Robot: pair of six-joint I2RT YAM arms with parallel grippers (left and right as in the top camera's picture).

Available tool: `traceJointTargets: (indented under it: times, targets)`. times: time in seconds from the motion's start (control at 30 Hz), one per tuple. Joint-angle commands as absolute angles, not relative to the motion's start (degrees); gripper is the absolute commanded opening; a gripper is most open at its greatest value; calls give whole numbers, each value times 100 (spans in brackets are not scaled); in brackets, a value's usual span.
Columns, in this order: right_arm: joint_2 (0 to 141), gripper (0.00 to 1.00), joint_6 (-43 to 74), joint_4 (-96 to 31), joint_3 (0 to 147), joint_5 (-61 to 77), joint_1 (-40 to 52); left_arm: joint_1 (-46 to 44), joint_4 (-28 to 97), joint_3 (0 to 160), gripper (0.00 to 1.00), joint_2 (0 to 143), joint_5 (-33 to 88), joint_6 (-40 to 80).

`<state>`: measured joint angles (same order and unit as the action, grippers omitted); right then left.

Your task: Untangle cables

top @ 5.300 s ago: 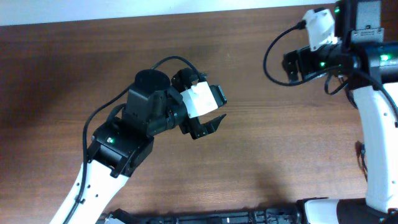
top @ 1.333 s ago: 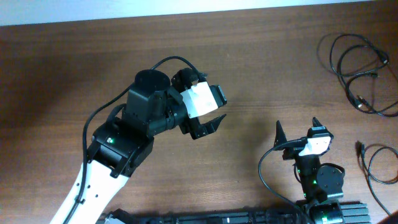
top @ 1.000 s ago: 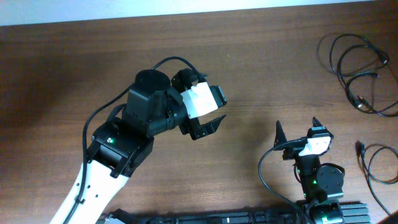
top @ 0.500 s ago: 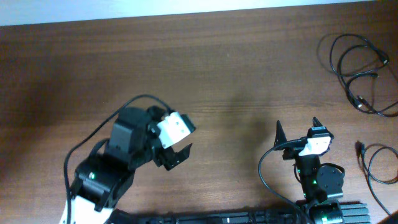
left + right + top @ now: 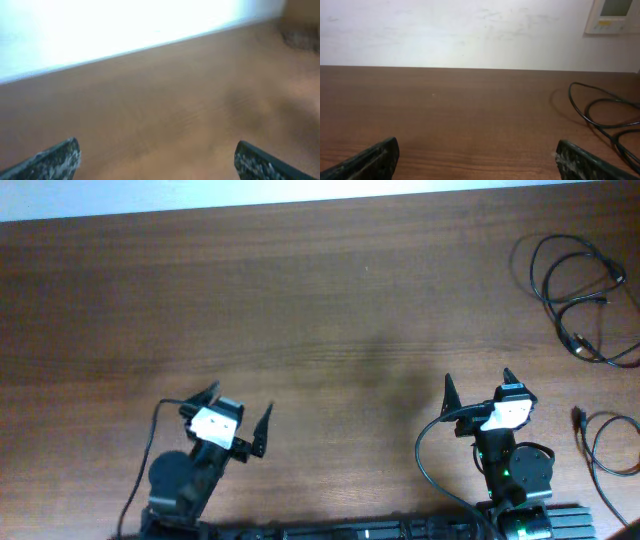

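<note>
Lying at two to four o'clock on the brown wooden table (image 5: pixel 300 300): thin black looped cables (image 5: pixel 577 340). At seven and five o'clock, left gripper (image 5: pixel 238 402) and right gripper (image 5: pixel 477 378), fingers spread, holding nothing. Right wrist view catches the cables (image 5: pixel 580 114); blurred left wrist view, tabletop and white wall.

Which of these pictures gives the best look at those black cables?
Overhead: the cables lie in loose loops along the right side. The right wrist view catches only some loops at its edge; the left wrist view is too blurred.
</note>
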<state>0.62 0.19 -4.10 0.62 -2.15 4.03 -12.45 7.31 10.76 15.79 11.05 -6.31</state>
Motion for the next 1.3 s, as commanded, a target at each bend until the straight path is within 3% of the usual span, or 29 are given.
traceJointTargets:
  times: [0.0, 0.13, 0.33, 1.27]
  targets:
    - [21, 99, 25, -451, 32, -309, 412, -1026, 60, 311, 99, 930, 913, -292]
    - [21, 98, 25, -451, 32, -309, 412, -676, -123, 49, 99, 499, 528, 460]
    - [21, 99, 25, -451, 32, -307, 412, 19, 486, 47, 99, 25, -43, 381]
    - [21, 99, 25, -451, 32, -307, 412, 34, 480, 47, 99, 30, -25, -25]
